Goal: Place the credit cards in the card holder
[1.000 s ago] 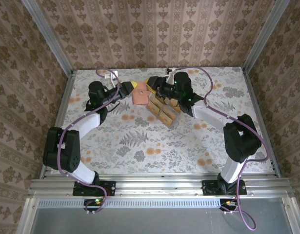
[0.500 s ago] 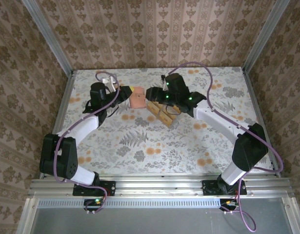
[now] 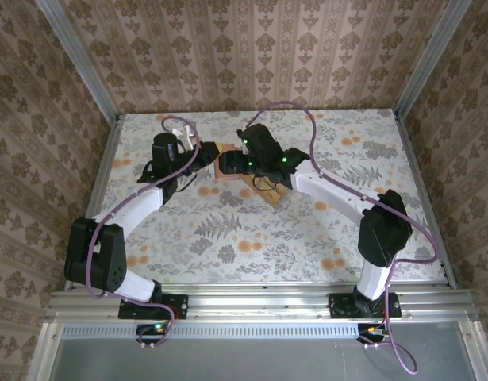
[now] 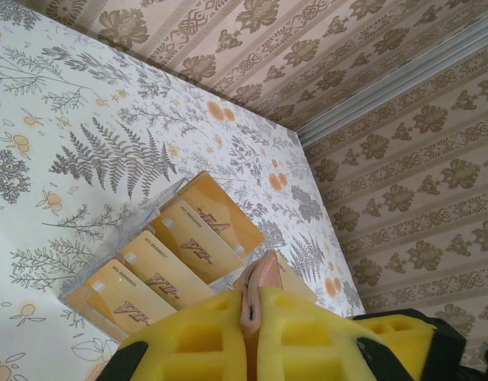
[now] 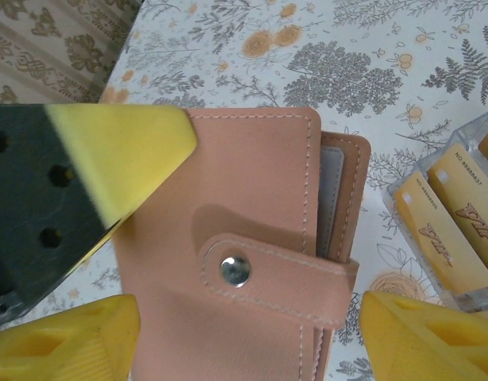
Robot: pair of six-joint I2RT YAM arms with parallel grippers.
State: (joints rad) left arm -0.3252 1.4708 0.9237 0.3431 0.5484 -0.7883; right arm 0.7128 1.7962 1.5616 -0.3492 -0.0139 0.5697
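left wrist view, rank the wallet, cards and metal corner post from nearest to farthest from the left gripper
1. Wallet: pinched in the left gripper, bottom centre.
2. Cards: lined up just beyond the fingers, lower left.
3. Metal corner post: far off past the table, upper right.

Right claw (image 3: 232, 163) swings left, off the clear stand (image 3: 273, 193), and now sits over the card holder (image 5: 251, 182), hiding part of it from above. My jaws stand wider than a second ago, one finger on each side of the holder. Right elbow pulls in toward centre. Left elbow drops back a little toward the near edge.
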